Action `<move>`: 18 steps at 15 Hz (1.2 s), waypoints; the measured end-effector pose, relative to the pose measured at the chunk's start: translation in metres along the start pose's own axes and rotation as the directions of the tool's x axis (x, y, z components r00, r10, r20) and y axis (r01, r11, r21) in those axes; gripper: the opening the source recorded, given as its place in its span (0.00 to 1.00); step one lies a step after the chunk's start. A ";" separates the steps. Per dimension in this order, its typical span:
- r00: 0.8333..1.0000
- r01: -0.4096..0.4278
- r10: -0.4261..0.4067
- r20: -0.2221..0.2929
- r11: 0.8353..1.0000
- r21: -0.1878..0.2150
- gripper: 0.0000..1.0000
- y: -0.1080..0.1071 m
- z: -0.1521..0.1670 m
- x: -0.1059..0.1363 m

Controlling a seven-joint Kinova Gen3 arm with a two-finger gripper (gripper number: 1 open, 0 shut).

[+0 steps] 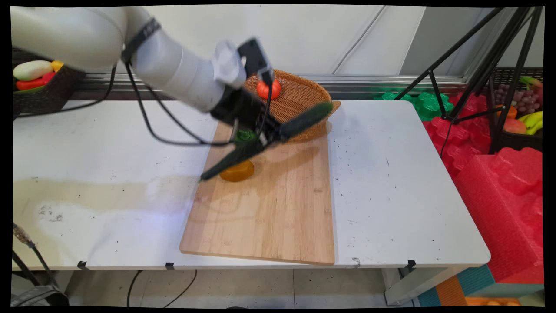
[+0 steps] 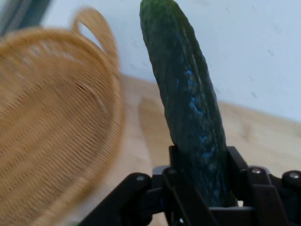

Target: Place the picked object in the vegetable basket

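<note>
One white table (image 1: 391, 182) carries everything here, with a long pale wooden cutting board (image 1: 278, 208) lying lengthwise across its middle. At the board's far end sits a round woven wicker basket (image 1: 299, 98), and a small red tomato-like ball (image 1: 268, 89) rests inside it, toward its left side. Above the board's far left part the black two-finger gripper (image 1: 271, 130) hangs off the table, closed on a long dark green cucumber (image 1: 306, 119). It grips the cucumber near the middle, so the fruit is held slanted: one end points up and right over the basket's near rim, the other down and left toward the board's left edge. In the hand view the cucumber (image 2: 188, 108) rises straight out from between the fingers, clamped on both sides, with the basket (image 2: 56, 127) to its left. Under the cucumber's lower half an orange, rounded object (image 1: 237, 171) lies on the board, partly hidden. A small green object (image 1: 244, 136) shows just beside the gripper, on its left; what it is cannot be told.
</note>
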 end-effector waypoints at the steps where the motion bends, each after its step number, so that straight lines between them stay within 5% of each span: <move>1: 1.000 0.000 0.000 -0.012 1.000 0.021 0.00 -0.008 -0.004 0.009; 10: 0.996 -0.085 0.083 0.022 0.981 0.175 0.00 -0.096 0.013 0.062; 18: 0.980 -0.170 0.143 0.141 0.965 0.201 0.00 -0.160 0.060 0.072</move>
